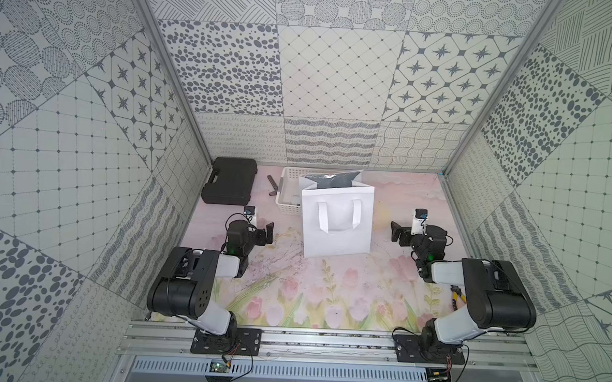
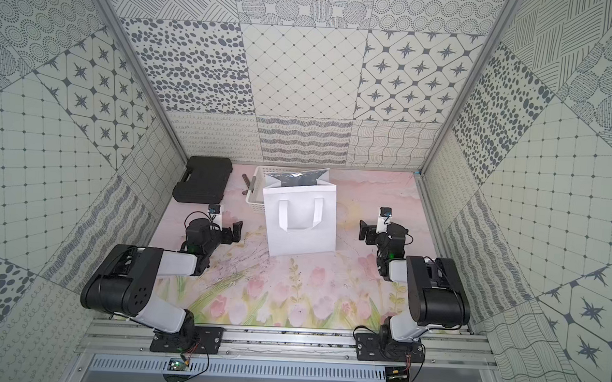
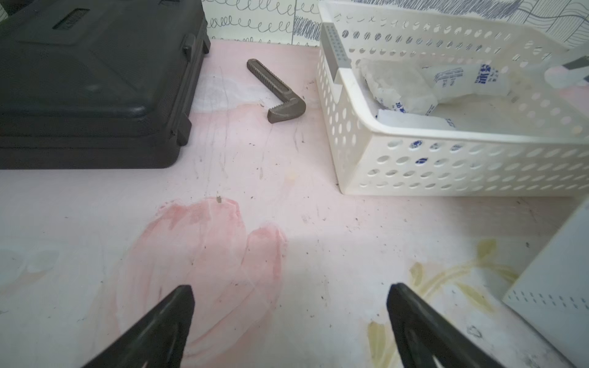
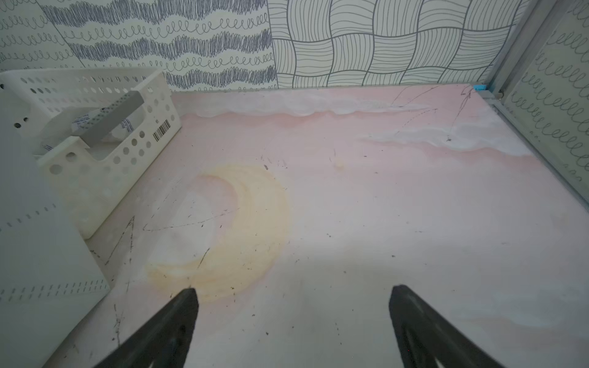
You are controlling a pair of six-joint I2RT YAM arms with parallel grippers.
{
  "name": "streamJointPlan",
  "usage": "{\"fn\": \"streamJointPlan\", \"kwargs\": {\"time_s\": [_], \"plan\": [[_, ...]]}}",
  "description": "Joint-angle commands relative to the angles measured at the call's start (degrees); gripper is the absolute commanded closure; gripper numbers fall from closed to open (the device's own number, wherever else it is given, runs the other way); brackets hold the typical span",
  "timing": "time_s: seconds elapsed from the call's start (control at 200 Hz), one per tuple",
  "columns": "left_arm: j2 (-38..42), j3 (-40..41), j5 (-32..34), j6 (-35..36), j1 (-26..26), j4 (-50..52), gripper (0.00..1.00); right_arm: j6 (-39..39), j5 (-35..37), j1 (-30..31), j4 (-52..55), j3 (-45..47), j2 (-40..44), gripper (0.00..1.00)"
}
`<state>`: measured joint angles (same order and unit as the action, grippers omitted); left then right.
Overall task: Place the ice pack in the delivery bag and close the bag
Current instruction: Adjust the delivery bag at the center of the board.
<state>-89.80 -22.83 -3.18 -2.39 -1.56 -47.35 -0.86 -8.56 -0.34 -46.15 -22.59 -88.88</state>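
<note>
The white delivery bag (image 1: 336,225) (image 2: 299,223) stands upright mid-table, its silver lining (image 1: 330,180) showing at the open top. Behind it is a white perforated basket (image 1: 287,194) (image 3: 350,153) (image 4: 105,178). In the left wrist view an ice pack (image 3: 398,87), a whitish pouch with blue print, lies inside the basket among other such pouches. My left gripper (image 1: 269,233) (image 3: 290,293) hovers open and holds nothing, left of the bag. My right gripper (image 1: 397,231) (image 4: 294,293) is open with nothing in it, right of the bag. The bag's corner (image 3: 554,286) and side (image 4: 38,255) show in the wrist views.
A black plastic case (image 1: 230,181) (image 3: 89,79) lies at the back left. A dark metal wrench part (image 1: 273,185) (image 3: 277,92) rests between the case and the basket. A yellow-handled tool (image 1: 456,297) lies by the right arm. Patterned walls close in three sides.
</note>
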Motion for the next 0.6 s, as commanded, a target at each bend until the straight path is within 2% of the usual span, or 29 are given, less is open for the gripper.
{"fn": "streamJointPlan", "kwargs": {"time_s": [0.0,0.12,0.595], "plan": [[0.1,0.0,-1.6,1.2,0.3,-1.8,0.01,0.2,-0.2,0.3,-2.5,-0.6,0.0,0.02],[-0.1,-1.2,2.4,-0.6,0.3,0.2,0.01,0.2,-0.2,0.3,-2.5,-0.6,0.0,0.02],[-0.2,-1.2,2.3,-0.6,0.3,0.2,0.01,0.2,-0.2,0.3,-2.5,-0.6,0.0,0.02]]}}
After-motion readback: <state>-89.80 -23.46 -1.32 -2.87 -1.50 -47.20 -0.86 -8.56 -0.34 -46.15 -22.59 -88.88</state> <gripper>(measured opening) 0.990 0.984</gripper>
